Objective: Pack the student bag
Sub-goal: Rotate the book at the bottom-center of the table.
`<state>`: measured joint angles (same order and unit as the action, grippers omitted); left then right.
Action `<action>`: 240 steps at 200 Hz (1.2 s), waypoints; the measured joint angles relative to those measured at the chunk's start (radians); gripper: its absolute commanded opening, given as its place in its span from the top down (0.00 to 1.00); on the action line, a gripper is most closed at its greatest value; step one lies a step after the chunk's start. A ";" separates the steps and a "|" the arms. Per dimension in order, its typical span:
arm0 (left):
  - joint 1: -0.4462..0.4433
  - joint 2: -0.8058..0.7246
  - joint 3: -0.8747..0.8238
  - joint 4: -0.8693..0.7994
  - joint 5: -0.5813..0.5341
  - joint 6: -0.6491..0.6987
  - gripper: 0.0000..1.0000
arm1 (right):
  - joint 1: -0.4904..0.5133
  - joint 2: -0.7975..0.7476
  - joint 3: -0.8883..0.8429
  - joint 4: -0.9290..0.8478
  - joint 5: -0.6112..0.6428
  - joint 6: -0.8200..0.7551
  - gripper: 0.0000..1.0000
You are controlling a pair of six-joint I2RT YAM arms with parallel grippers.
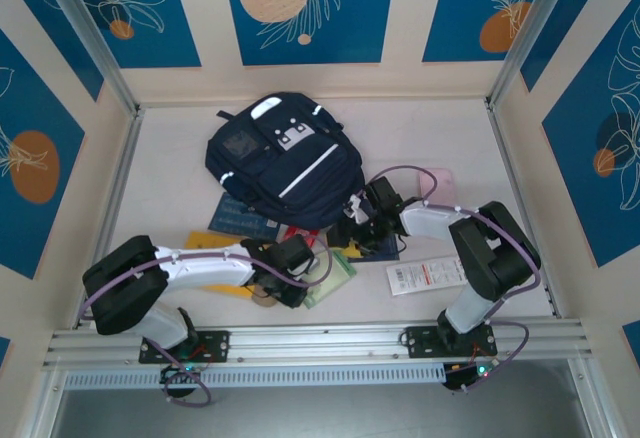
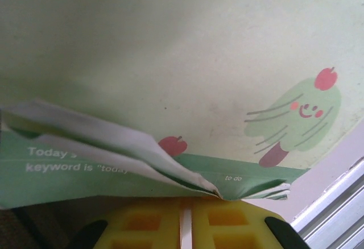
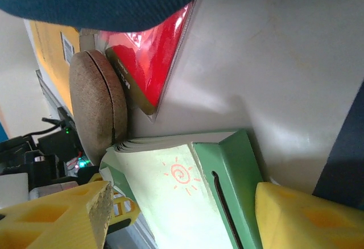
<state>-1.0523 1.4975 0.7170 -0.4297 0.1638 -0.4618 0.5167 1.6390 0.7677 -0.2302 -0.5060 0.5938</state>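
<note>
Green notepad (image 2: 170, 61) pinched in low left hand (image 2: 186, 210), right hand (image 3: 182, 203) spread beside student bag (image 1: 285, 158)

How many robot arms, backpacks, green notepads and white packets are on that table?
Robot arms: 2, left arm, right arm
Backpack: 1
Green notepad: 1
White packet: 1
Total: 5

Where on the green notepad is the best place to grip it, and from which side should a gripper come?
Probably the firm stacked edge of the green notepad, pinched across its thickness, coming low from the student bag side, where the right gripper stands open facing it. The pad is thin, and loose sheets beside the shut left gripper are crumpled.
</note>
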 measured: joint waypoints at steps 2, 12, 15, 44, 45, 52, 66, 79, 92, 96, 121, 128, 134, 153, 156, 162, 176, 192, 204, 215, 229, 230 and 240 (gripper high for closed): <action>0.000 0.000 0.000 0.000 0.000 0.000 0.90 | 0.004 0.000 0.002 -0.004 0.005 0.000 0.31; 0.000 0.000 0.000 0.000 0.000 0.000 0.90 | 0.021 0.000 0.015 -0.023 0.036 -0.009 0.30; 0.000 0.000 0.000 0.000 0.000 0.000 0.90 | 0.029 0.001 0.019 -0.030 0.047 -0.008 0.30; 0.000 -0.002 -0.002 0.000 0.000 0.000 0.90 | 0.101 0.028 0.085 -0.113 0.169 -0.018 0.27; 0.000 -0.002 -0.002 0.000 0.000 0.000 0.90 | 0.104 0.029 0.089 -0.117 0.175 -0.019 0.27; 0.000 -0.002 -0.002 0.000 0.000 0.000 0.91 | 0.121 0.036 0.105 -0.135 0.204 -0.020 0.27; 0.000 -0.003 -0.003 0.000 0.000 0.000 0.91 | 0.144 0.039 0.116 -0.152 0.245 -0.022 0.28; 0.000 -0.004 -0.004 0.000 0.000 0.000 0.91 | 0.148 0.022 0.103 -0.142 0.253 -0.023 0.30; 0.000 -0.004 -0.004 0.000 0.000 0.000 0.92 | 0.139 -0.003 0.070 -0.102 0.239 -0.022 0.32; 0.000 -0.004 -0.004 0.000 0.000 0.000 0.92 | 0.134 -0.014 0.056 -0.084 0.229 -0.022 0.32; 0.000 -0.005 -0.004 0.000 0.000 0.000 0.92 | 0.098 -0.077 -0.026 -0.023 0.161 0.000 0.33; 0.000 -0.006 -0.005 0.000 0.000 0.000 0.92 | 0.092 -0.096 -0.045 -0.021 0.146 0.010 0.33; 0.000 -0.007 -0.006 0.000 0.000 0.000 0.92 | 0.089 -0.111 -0.059 -0.022 0.137 0.018 0.33; 0.000 -0.009 -0.008 -0.001 0.000 0.000 0.92 | 0.079 -0.153 -0.093 -0.034 0.120 0.047 0.34; 0.000 -0.009 -0.008 -0.001 0.000 0.000 0.92 | 0.076 -0.159 -0.099 -0.034 0.115 0.054 0.34; 0.000 -0.009 -0.008 -0.001 0.000 0.000 0.93 | 0.067 -0.174 -0.113 -0.033 0.103 0.066 0.35; 0.000 -0.010 -0.008 -0.001 0.000 0.000 0.93 | 0.045 -0.210 -0.153 -0.022 0.064 0.100 0.36; 0.000 -0.011 -0.009 -0.002 0.000 0.000 0.93 | 0.022 -0.249 -0.200 -0.007 0.021 0.142 0.37; 0.000 -0.011 -0.010 -0.001 0.000 0.000 0.93 | 0.010 -0.279 -0.236 0.008 -0.009 0.174 0.37; 0.000 -0.012 -0.010 0.000 0.000 0.000 0.93 | 0.000 -0.307 -0.269 0.028 -0.035 0.206 0.37; 0.000 -0.013 -0.011 -0.001 -0.001 0.000 0.93 | -0.008 -0.343 -0.305 0.058 -0.066 0.246 0.37; 0.000 -0.013 -0.011 -0.001 -0.001 0.000 0.93 | -0.008 -0.346 -0.308 0.061 -0.069 0.250 0.37; 0.000 -0.013 -0.011 -0.001 -0.002 0.000 0.93 | -0.013 -0.367 -0.328 0.089 -0.085 0.274 0.37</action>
<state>-1.0523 1.4845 0.7055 -0.4309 0.1623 -0.4618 0.5037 1.2716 0.4393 -0.1417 -0.5911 0.8677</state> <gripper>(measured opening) 0.073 0.628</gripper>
